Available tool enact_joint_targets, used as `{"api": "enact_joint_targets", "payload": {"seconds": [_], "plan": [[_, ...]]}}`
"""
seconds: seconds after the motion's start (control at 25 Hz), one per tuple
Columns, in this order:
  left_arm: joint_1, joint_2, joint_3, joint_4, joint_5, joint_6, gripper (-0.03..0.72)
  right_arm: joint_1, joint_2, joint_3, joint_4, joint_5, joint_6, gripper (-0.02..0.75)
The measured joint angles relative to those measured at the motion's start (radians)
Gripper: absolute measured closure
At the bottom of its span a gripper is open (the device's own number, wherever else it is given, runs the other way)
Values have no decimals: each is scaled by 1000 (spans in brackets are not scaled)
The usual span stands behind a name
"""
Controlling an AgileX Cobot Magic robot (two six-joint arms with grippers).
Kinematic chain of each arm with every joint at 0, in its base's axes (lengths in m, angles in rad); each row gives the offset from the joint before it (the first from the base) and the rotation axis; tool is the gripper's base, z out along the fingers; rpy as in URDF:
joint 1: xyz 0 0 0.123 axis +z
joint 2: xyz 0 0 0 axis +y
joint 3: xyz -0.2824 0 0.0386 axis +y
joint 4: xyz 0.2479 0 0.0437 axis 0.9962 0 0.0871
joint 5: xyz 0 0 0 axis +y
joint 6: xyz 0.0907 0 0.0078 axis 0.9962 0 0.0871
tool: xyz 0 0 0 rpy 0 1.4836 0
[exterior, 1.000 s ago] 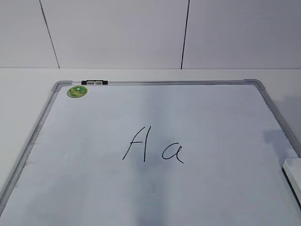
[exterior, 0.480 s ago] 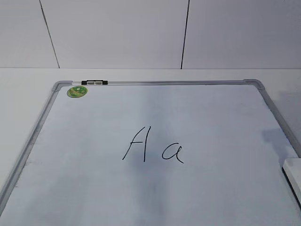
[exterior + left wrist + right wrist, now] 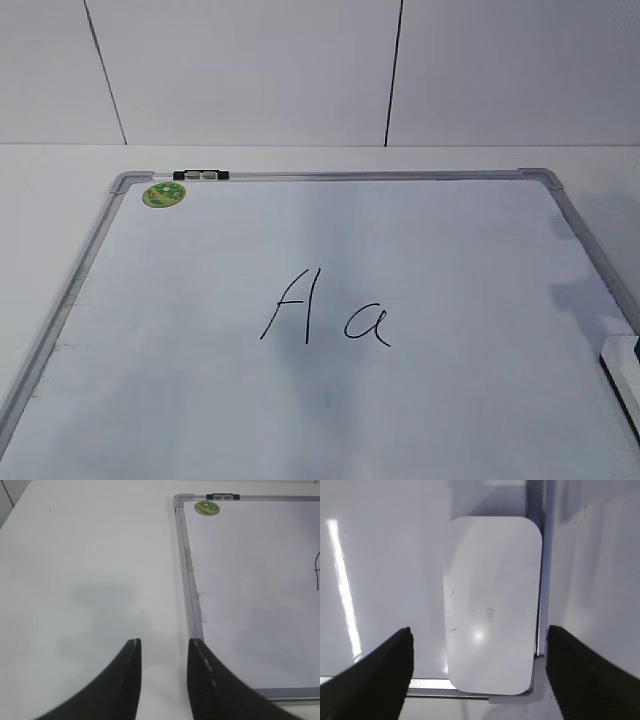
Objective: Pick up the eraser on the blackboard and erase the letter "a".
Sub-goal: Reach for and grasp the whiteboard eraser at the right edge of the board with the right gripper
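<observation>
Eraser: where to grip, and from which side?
Grip the eraser across its two long straight edges, coming straight down from above. It lies flat in the blackboard corner, and the open right gripper already straddles its width. The right edge sits tight against the frame, so finger room there looks scarce.

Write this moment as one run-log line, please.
right gripper: open above eraser | left gripper: idle | letter "a": intact
</observation>
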Motion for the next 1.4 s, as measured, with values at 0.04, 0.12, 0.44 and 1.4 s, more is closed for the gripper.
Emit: {"api": "enact_joint_targets", "payload": {"seconds": [0.04, 0.12, 0.44, 1.4], "plan": [[0, 0, 0, 0, 0, 0, 452, 0, 1, 0, 0, 0, 0, 106], [0, 0, 0, 0, 0, 0, 451, 0, 1, 0, -1, 0, 0, 106], [0, 0, 0, 0, 0, 0, 451, 0, 1, 6, -2, -2, 0, 106], [0, 0, 0, 0, 0, 0, 451, 0, 1, 113, -1, -105, 0, 106]]}}
